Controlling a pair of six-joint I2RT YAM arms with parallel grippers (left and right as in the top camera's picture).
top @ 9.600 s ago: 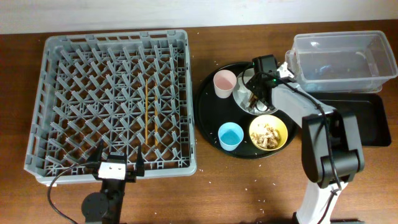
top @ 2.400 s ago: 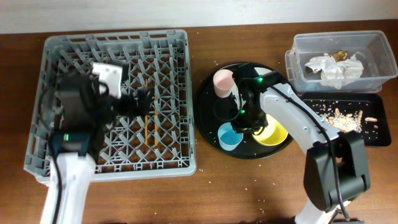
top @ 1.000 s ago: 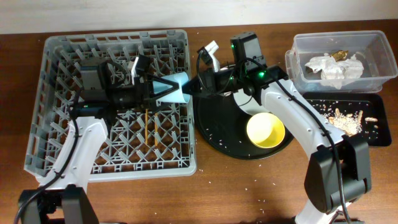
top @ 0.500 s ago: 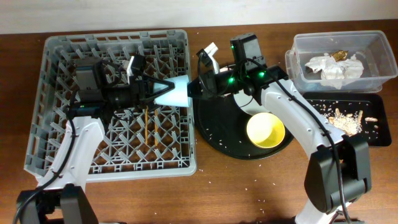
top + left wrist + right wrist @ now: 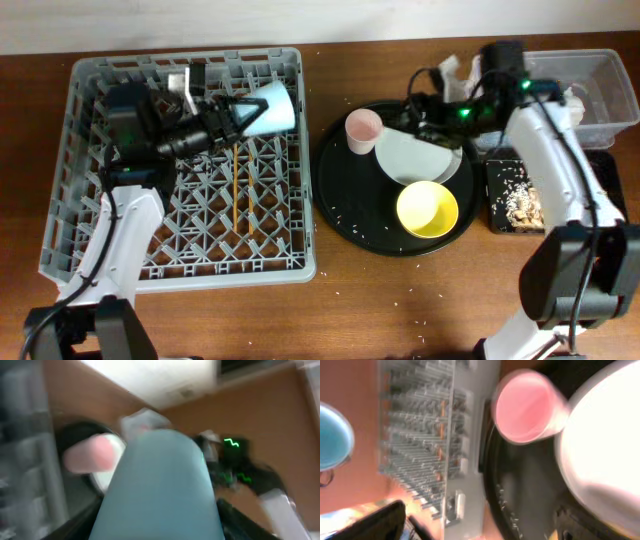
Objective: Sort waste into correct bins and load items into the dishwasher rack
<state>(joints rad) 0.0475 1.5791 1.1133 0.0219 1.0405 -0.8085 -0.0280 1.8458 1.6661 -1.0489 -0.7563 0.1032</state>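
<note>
Step in hand, my read: seat the blue cup in the rack. The large square grey plastic dishwasher rack (image 5: 60, 200) with its peg grid sits left on the brown wooden worktop (image 5: 400, 320). A thin orange stick (image 5: 235, 190) lies among the pegs mid-rack. Left arm rises from the near edge, wrist turned right over the rack's far right corner. Left claw (image 5: 243, 114) is closed around the base end of the small light blue cup (image 5: 270, 107). The cup is on its side, mouth pointing right, above the pegs. To do it well: roll the wrist so the mouth faces down, pick a free cell away from the stick, and lower straight between pegs. Let go only once the rim is seated; dropped sideways it would likely roll. Next right, the large round black tray (image 5: 350, 200) carries the small pale pink cup (image 5: 362, 128), round pale grey-white plate (image 5: 415, 158) and yellow bowl (image 5: 428, 208). Right arm arcs in from the near right, wrist pointing left over the plate's far edge. Right claw (image 5: 420, 108) looks spread wide with nothing in it, though the wrist view is blurred. Far right: clear plastic rectangular tub (image 5: 612, 62) and shallow black rectangular tray (image 5: 497, 222) with crumbs (image 5: 520, 200).
</note>
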